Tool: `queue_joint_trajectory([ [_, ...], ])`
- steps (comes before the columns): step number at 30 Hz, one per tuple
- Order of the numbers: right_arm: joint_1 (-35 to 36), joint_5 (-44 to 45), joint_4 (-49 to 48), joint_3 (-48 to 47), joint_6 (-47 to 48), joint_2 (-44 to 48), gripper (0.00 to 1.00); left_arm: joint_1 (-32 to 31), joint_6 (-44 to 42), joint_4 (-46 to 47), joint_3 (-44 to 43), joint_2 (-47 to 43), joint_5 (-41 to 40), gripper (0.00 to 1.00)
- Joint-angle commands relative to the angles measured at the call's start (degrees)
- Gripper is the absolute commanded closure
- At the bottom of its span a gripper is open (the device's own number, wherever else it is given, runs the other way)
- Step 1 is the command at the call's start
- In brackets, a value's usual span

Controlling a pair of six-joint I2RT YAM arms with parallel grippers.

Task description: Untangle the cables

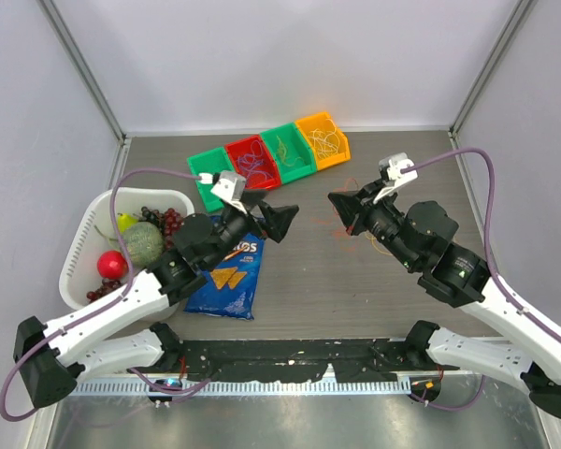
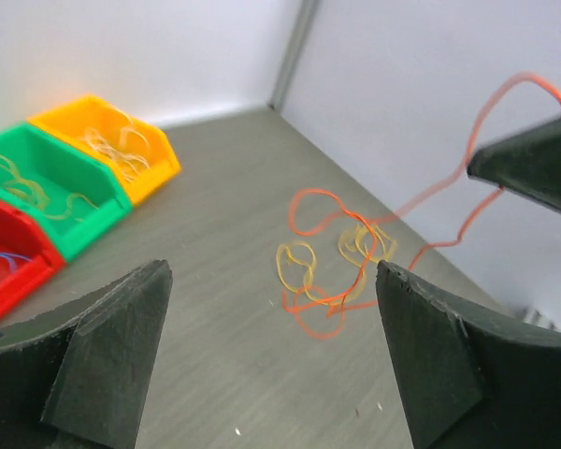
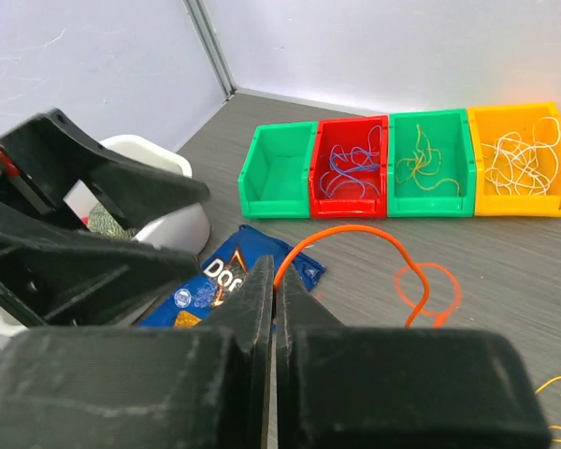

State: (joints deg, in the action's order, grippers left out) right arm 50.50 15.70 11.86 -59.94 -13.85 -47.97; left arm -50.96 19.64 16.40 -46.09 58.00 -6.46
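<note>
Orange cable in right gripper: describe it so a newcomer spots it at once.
Find the row of four bins at the far edge; in front of it, right of the blue chip bag, lies a tangle. The orange cable is the one strand held up off it by the shut right gripper, while the yellow loops lie flat.

Only one readable mark: the blue snack bag (image 1: 226, 285) carries the white Doritos logo, its start covered in the top view. From the right wrist just the opening letters "Do" show.
</note>
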Motion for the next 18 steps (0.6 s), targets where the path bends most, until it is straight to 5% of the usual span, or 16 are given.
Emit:
queue_joint_trajectory([
  [1,-0.2,-0.1,0.8,-3.7,2.1,0.7,0.99,-0.6,-2.3,5.5,1.8,-2.4,-13.9,0.01],
  [4,-0.2,-1.6,1.6,-4.7,2.2,-0.5,0.99,-0.9,-5.6,12.0,3.9,-3.1,-9.5,0.0],
  [9,-0.3,-6.7,5.4,-10.1,-1.2,-6.4,0.99,-1.4,-10.8,19.6,4.2,-0.1,19.4,0.0],
  [13,-0.2,-14.1,7.8,-14.1,-4.7,-10.6,0.99,-2.2,-11.4,31.0,9.3,1.1,20.8,0.0],
  [18,-0.2,-24.8,7.1,-16.5,-8.9,-14.0,0.99,-2.2,-14.0,30.2,9.5,-0.3,21.7,0.0],
])
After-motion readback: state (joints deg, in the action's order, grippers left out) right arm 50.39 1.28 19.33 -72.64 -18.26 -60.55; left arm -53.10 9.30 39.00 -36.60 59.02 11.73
